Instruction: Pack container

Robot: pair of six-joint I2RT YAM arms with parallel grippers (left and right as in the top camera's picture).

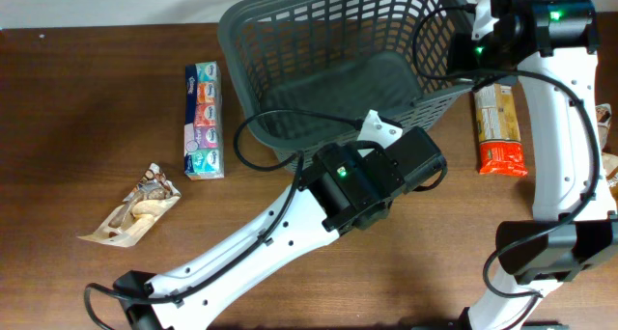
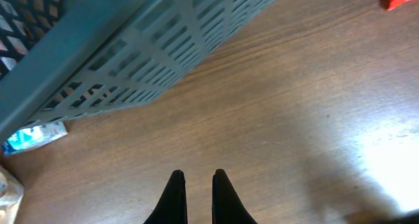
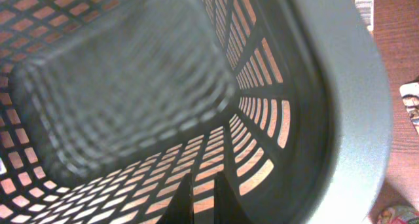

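Note:
The container point(image 1: 235, 42), a large dark grey lattice basket, stands at the back middle of the table with nothing inside. In the left wrist view my left gripper point(image 2: 198, 175) hovers over bare wood just in front of the container's slotted wall point(image 2: 131, 47), its fingers shut with nothing between them. From overhead, the left arm's wrist point(image 1: 377, 176) sits at the middle of the basket's near side. My right gripper point(image 3: 203, 174) is shut and empty, pointing down inside the container beside its right rim point(image 3: 353, 106).
A blue tissue multipack point(image 1: 203, 121) lies left of the basket, and a brown-and-white snack wrapper point(image 1: 135, 214) further front left. An orange-red packet point(image 1: 500, 127) lies right of the basket. Another item point(image 1: 606, 127) shows at the right edge.

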